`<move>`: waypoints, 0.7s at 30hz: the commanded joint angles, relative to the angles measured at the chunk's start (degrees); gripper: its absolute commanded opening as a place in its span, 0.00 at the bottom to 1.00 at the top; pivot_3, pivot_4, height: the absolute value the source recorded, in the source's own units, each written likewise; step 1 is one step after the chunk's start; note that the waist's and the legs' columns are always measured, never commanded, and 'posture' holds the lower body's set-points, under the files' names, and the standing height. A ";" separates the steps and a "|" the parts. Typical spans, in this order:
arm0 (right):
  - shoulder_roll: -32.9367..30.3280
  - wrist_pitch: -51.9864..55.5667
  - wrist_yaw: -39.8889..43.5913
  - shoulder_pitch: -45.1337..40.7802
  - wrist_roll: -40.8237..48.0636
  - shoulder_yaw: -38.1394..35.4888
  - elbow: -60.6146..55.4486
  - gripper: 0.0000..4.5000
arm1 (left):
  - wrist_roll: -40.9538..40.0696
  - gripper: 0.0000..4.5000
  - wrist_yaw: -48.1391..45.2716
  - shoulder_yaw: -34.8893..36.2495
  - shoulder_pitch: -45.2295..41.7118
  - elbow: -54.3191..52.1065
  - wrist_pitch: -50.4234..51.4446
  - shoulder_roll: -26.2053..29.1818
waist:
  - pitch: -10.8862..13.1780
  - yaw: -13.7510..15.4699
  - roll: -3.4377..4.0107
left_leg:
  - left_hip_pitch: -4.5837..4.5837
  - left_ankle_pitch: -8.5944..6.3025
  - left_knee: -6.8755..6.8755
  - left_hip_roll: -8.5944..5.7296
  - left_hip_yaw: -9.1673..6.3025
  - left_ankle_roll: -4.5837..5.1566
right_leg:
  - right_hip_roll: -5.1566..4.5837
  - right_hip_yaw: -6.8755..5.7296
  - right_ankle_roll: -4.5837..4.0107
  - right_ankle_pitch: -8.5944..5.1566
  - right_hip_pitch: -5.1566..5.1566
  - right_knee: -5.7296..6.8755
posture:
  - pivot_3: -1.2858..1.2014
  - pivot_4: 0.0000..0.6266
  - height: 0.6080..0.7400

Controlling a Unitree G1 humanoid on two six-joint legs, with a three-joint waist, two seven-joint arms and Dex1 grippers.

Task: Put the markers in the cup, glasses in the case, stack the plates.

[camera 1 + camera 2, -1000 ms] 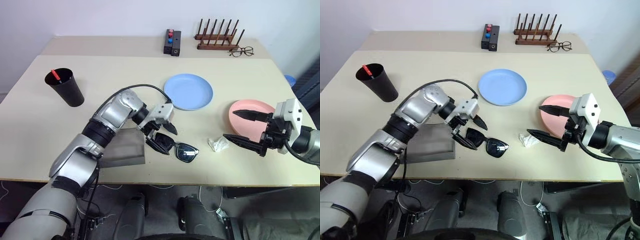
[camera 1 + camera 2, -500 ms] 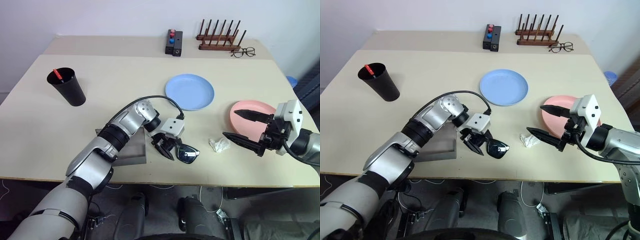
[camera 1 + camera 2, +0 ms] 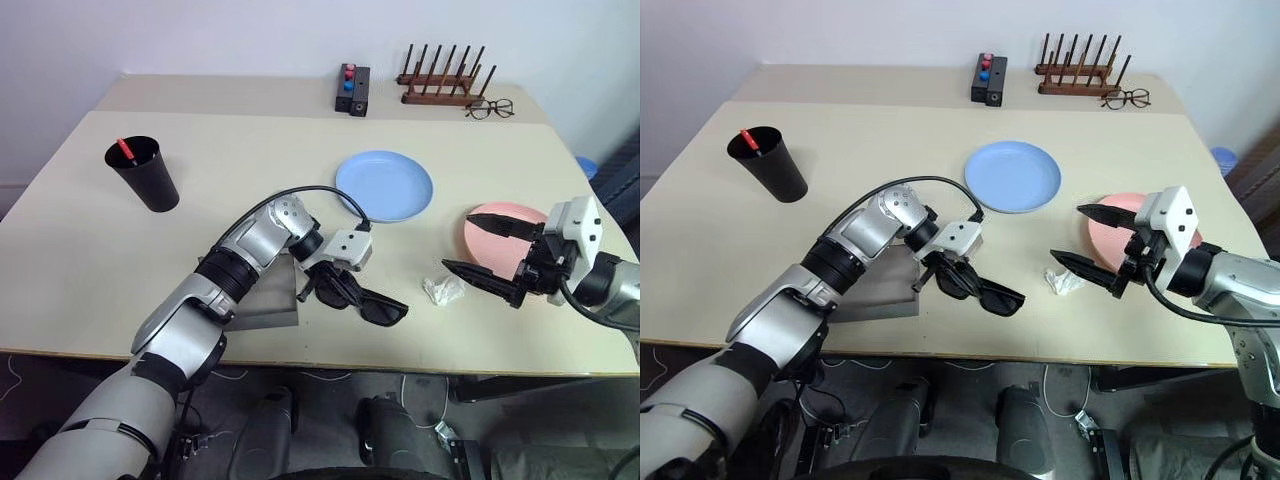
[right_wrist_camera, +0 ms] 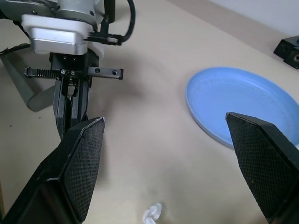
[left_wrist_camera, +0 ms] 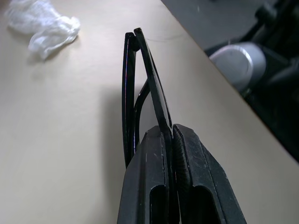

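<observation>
My left gripper (image 3: 322, 287) is shut on the black sunglasses (image 3: 378, 306), pinching the frame at its middle, just right of the grey case. In the left wrist view the fingers (image 5: 187, 158) clamp the folded glasses (image 5: 135, 84) edge-on above the tabletop. The black cup (image 3: 150, 178) stands far left with a red-tipped marker (image 3: 124, 150) inside. The light blue plate (image 3: 385, 185) lies centre-back. The pink plate (image 3: 498, 228) lies at right, partly behind my right gripper (image 3: 458, 242), which hovers open and holds nothing.
A crumpled white wrapper (image 3: 442, 290) lies between the glasses and my right gripper. At the back stand a black box with red and blue buttons (image 3: 352, 88), a wooden peg rack (image 3: 440, 85) and wire-framed eyeglasses (image 3: 490, 108). The table's front edge runs close below the glasses.
My left gripper came down from open above the sunglasses and closed on their frame. The glasses have shifted slightly. My right arm has kept still.
</observation>
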 commanded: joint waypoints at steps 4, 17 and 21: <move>0.52 -1.57 -0.33 -1.81 -0.39 0.03 -0.06 0.94 | -13.78 0.00 -0.17 1.42 -9.20 -3.81 17.66 4.83 | 0.06 -0.07 0.02 | -0.22 -0.05 -0.02 -0.06 -0.01 0.12 | 0.06 -0.01 0.07 0.00 -0.21 0.06 | 0.52 0.24 1.00; 1.81 -1.38 -1.06 -3.98 -0.35 2.32 -0.49 0.94 | -29.93 0.00 -0.17 -10.66 -16.33 -10.76 24.11 29.48 | 0.12 -1.39 0.13 | -0.06 -0.12 -0.12 -0.04 0.11 0.22 | 0.04 0.16 0.10 -0.09 -0.20 0.09 | 0.52 0.24 1.00; 1.77 -0.96 -0.97 -4.02 0.05 2.38 -0.67 0.94 | -33.03 0.00 -0.17 -12.69 -13.46 -13.29 23.39 37.16 | 0.12 -1.37 0.14 | -0.10 -0.12 -0.12 -0.01 0.13 0.22 | 0.02 0.20 0.10 -0.09 -0.22 0.07 | 0.52 0.24 1.00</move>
